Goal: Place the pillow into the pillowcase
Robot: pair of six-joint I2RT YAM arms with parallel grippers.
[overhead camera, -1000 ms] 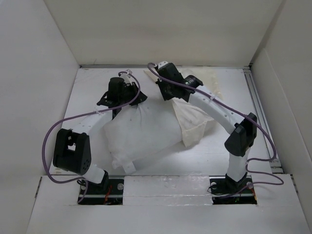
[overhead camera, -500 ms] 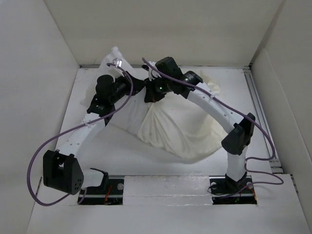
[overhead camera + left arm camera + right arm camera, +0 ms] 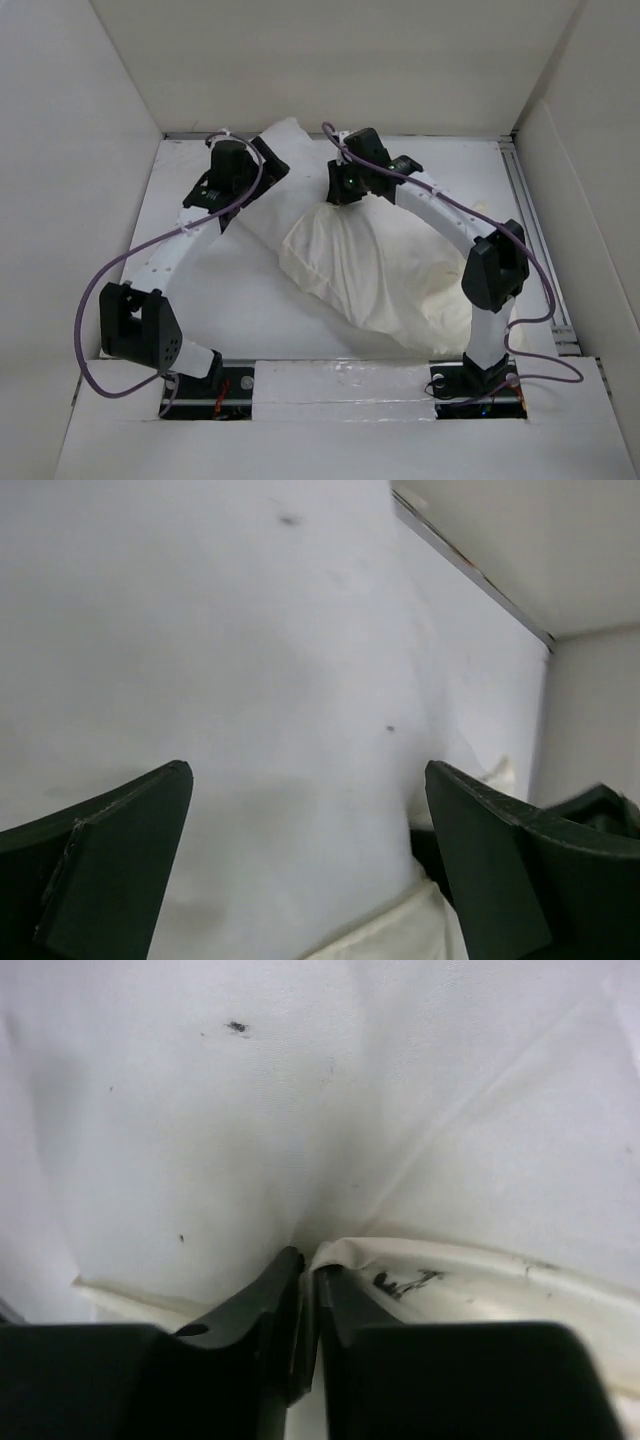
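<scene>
Right gripper [image 3: 308,1260] first: on my wrist feed its fingers are pressed together on a fold of the pillowcase [image 3: 480,1280] at its rim, just beside a small dark mark [image 3: 402,1282] on the cream hem. Above the pinch I see the pillow [image 3: 230,1110], white cloth with a few grey specks, touching the hem. From the top camera the pillowcase [image 3: 380,265] lies slantwise across the middle of the table [image 3: 200,290], from the right gripper [image 3: 345,188] at its far end down toward the right arm's base, and it looks plump rather than flat. The pillow [image 3: 285,140] sticks out of that far end as a whiter mass, reaching up to the back wall [image 3: 330,60] and down along the case's left side. Left gripper [image 3: 262,165] sits against the pillow's left flank at the far side of the table, well apart from the cream cloth's near end. On its own wrist feed the left gripper [image 3: 308,780] has its fingers [image 3: 100,860] spread wide with nothing between them; the white surface beyond them may be pillow or bare table, I can't tell from that angle. A strip of cream cloth shows at the bottom edge of that view. Purple cables [image 3: 95,300] loop off both arms.
</scene>
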